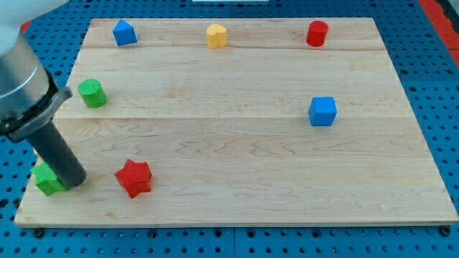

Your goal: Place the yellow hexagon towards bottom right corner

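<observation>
The yellow hexagon [216,35] sits at the board's left edge, mostly hidden behind the rod. My tip [76,182] is at the board's lower left, close to the hexagon. It stands right beside a green block [47,178], whose right part the rod hides. A red star [133,177] lies just to the right of my tip, apart from it.
A blue house-shaped block [125,32] is at top left, a red cylinder [317,33] at top right, a green cylinder [92,93] at mid left and a blue cube [323,111] at mid right. The wooden board [237,158] lies on a blue pegboard.
</observation>
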Robot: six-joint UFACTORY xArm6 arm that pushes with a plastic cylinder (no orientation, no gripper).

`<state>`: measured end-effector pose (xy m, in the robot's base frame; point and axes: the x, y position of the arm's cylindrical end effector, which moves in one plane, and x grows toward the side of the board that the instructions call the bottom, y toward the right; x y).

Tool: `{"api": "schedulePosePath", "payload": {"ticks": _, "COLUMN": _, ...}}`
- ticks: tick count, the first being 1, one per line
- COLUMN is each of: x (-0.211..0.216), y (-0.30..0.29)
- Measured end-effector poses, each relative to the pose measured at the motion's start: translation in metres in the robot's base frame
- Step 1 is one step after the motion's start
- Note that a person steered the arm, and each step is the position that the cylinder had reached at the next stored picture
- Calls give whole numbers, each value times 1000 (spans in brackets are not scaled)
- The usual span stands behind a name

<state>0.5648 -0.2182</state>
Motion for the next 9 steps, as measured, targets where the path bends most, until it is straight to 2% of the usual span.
{"api": "schedulePosePath", "payload": {"ticks": 1, "x": 32, "y": 8}}
{"api": "schedulePosePath", "payload": {"ticks": 2, "x": 52, "y": -29}}
{"api": "schedulePosePath", "payload": {"ticks": 3, "x": 36, "y": -85}}
{"api": "schedulePosePath", "payload": {"ticks": 4, "x": 13, "y": -85}}
{"api": "schedulePosePath", "payload": {"ticks": 5, "x": -36, "y": -62}}
{"api": "schedulePosePath", "payload": {"ticks": 6, "x": -42, "y": 4}}
{"api": "schedulePosePath", "payload": {"ticks": 7, "x": -43, "y": 46}}
{"api": "schedulePosePath", "payload": {"ticks": 8, "x": -29, "y": -12}}
{"api": "schedulePosePath", "payload": {"ticks": 9, "x": -26, "y": -39}}
